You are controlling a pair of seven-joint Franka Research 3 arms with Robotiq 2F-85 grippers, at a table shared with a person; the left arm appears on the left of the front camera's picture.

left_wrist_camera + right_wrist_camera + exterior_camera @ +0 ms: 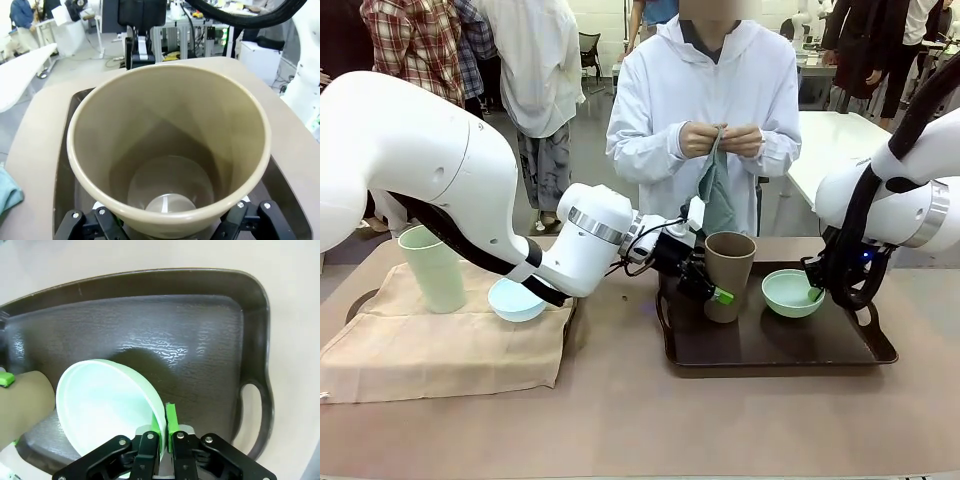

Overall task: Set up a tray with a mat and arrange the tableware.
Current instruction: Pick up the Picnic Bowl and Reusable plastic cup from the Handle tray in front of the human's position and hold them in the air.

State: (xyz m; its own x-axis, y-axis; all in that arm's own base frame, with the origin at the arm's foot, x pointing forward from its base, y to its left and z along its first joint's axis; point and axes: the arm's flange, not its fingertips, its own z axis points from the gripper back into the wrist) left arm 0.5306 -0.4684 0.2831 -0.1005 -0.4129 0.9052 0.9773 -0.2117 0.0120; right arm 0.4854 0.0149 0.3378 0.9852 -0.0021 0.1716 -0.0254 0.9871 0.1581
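Observation:
A brown tumbler (730,272) (170,150) stands upright at the left end of the dark tray (770,345) (200,330). My left gripper (708,288) (170,220) is shut on its lower body. To its right in the tray sits a mint green bowl (790,292) (105,405), and my right gripper (817,293) (164,432) is shut on its rim. A pale green tumbler (432,268) and a light blue bowl (517,300) rest on a beige cloth (445,350) at the left. Whether that cloth is the mat I cannot tell.
Across the table, a person holds a grey-green cloth (715,195) up in both hands above the tray's far edge. My left arm spans the middle of the table, over the beige cloth's right edge. Bare tabletop (640,430) lies along the front.

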